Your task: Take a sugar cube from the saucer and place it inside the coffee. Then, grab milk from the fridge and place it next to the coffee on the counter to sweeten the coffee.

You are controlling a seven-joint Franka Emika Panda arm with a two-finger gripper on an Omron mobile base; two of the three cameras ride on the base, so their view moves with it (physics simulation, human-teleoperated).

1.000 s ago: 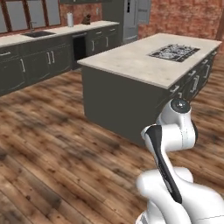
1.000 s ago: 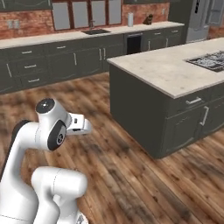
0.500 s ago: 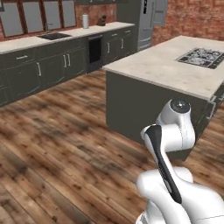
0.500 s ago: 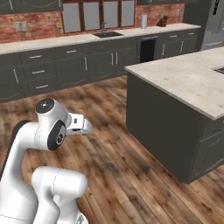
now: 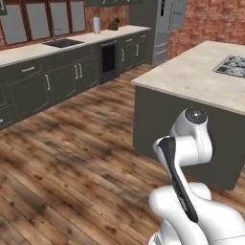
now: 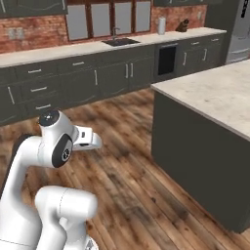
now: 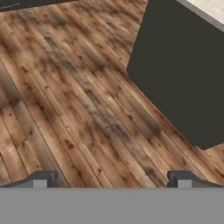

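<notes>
My gripper (image 7: 111, 181) is open, its two dark fingertips (image 7: 41, 179) wide apart over bare wooden floor with nothing between them. The arm is folded close over the base. The grey fridge (image 5: 165, 24) stands at the far end of the room, one upper door open, and also shows at the right edge of the right base view (image 6: 241, 24). The long beige counter (image 5: 72, 45) runs along the brick back wall over dark cabinets (image 6: 97, 46). The sugar cube, saucer, coffee and milk are out of view.
A dark kitchen island with a beige top (image 5: 191, 79) stands close on the right (image 6: 210, 97); its dark side wall fills the upper right of the hand view (image 7: 183, 74). A cooktop (image 5: 232, 64) sits on it. A sink (image 6: 119, 42) is set in the counter. Wooden floor lies open to the left.
The whole picture has shifted with the base: the island has slid right and come nearer, the wall counter and fridge have moved across the view. The arm's pose and the open gripper are unchanged.
</notes>
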